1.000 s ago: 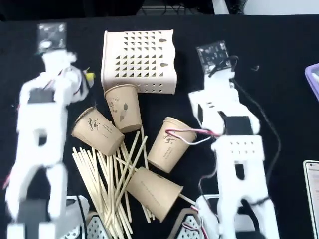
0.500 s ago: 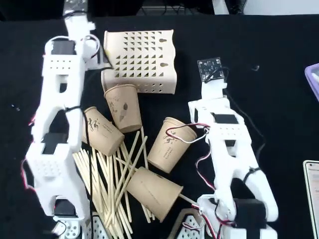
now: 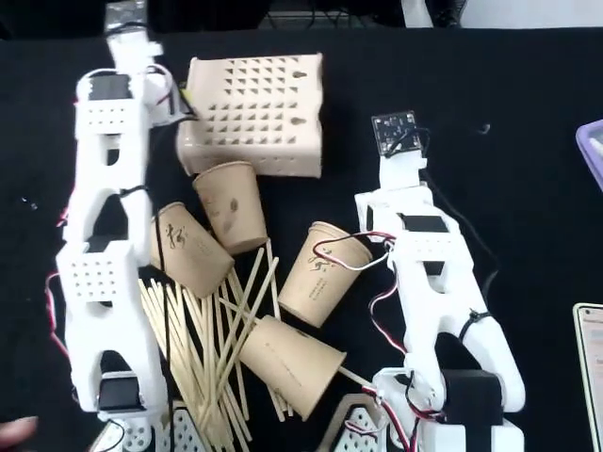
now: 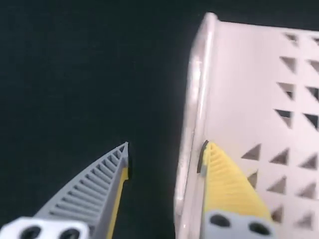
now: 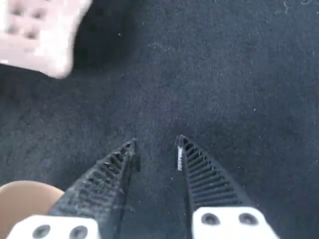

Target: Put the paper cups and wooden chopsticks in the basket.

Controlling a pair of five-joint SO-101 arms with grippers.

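The cream basket lies at the back of the table with a perforated wall facing up, slightly skewed. My left gripper is open and straddles the basket's edge, one yellow finger on the perforated wall, the other outside over the black table; from above it shows at the basket's left side. Several paper cups lie on their sides. A loose heap of wooden chopsticks spreads under them. My right gripper is open over bare table, with a cup's rim beside it.
A purple object and a white item sit at the table's right edge. The right arm stands beside the middle cup. The arms' bases are at the front edge.
The left arm has swung up to the basket's left edge. The basket has shifted left and turned slightly. The right arm has lowered and settled.
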